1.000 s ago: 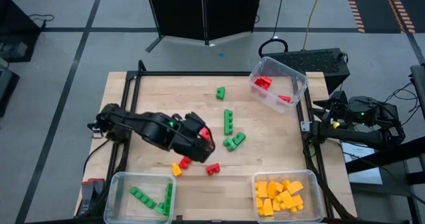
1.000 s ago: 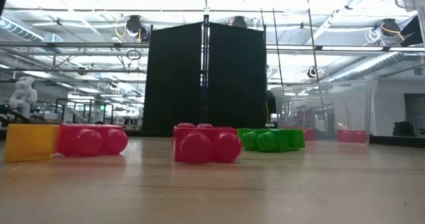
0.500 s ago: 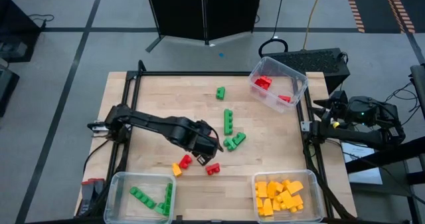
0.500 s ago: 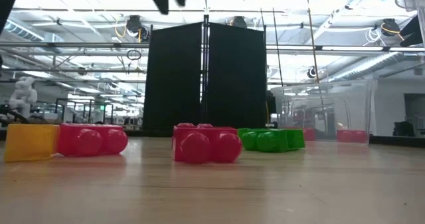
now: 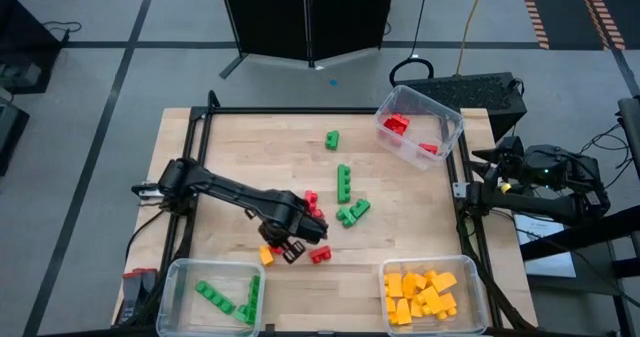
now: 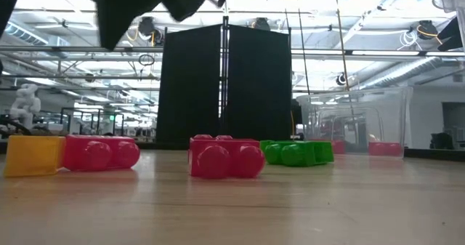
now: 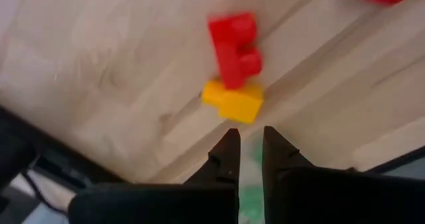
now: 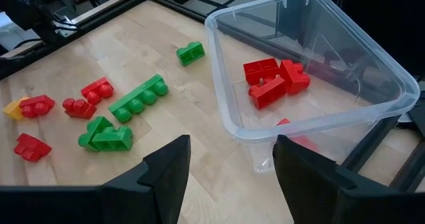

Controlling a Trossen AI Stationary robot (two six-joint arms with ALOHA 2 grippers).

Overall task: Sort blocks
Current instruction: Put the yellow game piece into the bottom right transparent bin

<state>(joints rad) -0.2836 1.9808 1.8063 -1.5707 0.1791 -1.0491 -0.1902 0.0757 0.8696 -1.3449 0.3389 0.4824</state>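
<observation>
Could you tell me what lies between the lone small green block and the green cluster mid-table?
A long green block, between the small block and the cluster; the high view shows it.

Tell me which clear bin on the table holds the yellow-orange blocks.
The clear bin at the table's front right corner holds only yellow-orange blocks; the front left bin has green ones, the tilted back bin red.

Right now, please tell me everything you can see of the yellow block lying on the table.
The yellow block is a small, glossy plastic-looking brick, lying on the wooden table near the front edge, just beyond the bin of green blocks. One end touches a red block. The left gripper hovers above it, fingers shut and empty.
</observation>
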